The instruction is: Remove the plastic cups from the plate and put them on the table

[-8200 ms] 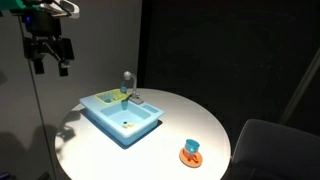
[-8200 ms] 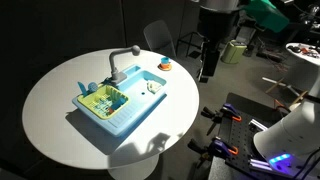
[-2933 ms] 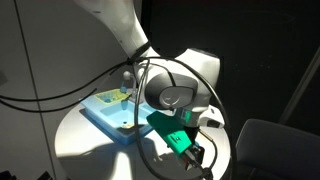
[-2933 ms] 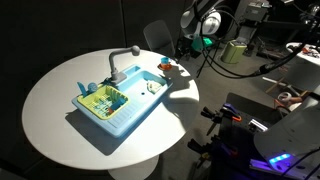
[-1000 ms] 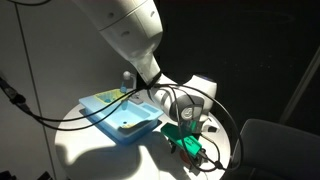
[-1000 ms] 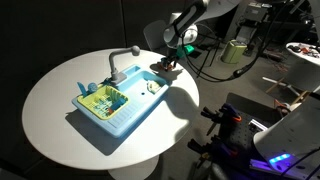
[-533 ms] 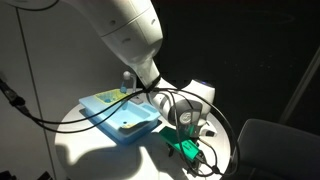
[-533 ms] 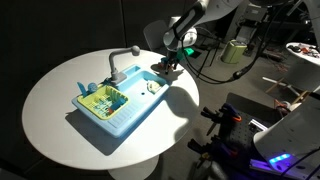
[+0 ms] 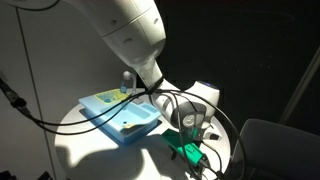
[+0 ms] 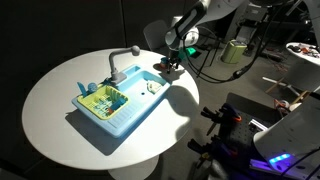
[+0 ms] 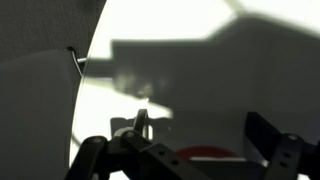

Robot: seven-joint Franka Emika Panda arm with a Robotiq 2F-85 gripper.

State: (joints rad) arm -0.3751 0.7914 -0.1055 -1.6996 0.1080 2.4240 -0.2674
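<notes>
My gripper (image 10: 168,68) hangs low over the far edge of the round white table (image 10: 60,110), at the spot of the orange plate. In the wrist view its two fingers (image 11: 205,125) stand apart, open. A dark reddish-orange arc of the plate (image 11: 205,153) shows between them at the bottom edge. The blue plastic cup is visible beside the gripper in one exterior view; in the others the gripper and its shadow cover that place. In an exterior view the gripper (image 9: 190,150) with its green part sits low at the table's near right, hiding cup and plate.
A large light-blue rectangular tray (image 10: 120,100) with a grey faucet-like upright (image 10: 120,62) and green items stands mid-table; it also shows in an exterior view (image 9: 120,115). Cables hang from the wrist. The table edge lies close to the gripper.
The arm came down from high beside the table to the plate. In the last second the gripper sank a little lower over it, still open.
</notes>
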